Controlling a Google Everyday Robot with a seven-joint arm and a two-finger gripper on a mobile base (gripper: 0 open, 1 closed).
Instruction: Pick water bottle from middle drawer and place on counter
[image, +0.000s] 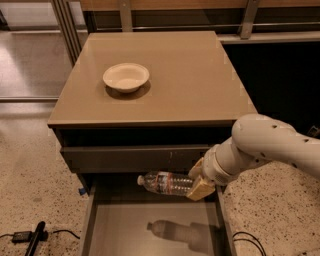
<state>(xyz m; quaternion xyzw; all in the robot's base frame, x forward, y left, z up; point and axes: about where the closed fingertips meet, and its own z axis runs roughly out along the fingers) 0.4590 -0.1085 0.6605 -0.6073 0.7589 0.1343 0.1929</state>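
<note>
The water bottle is clear and ribbed with a white cap and a reddish label band. It lies sideways in the air, cap to the left, above the open middle drawer. My gripper is shut on the bottle's right end, its tan fingers around the base. The bottle's shadow lies on the drawer floor below. The white arm reaches in from the right. The tan counter is above, behind the bottle.
A cream bowl sits on the counter's left part. A shut drawer front is just behind the bottle. Black cables lie on the speckled floor at lower left. A metal railing runs behind the cabinet.
</note>
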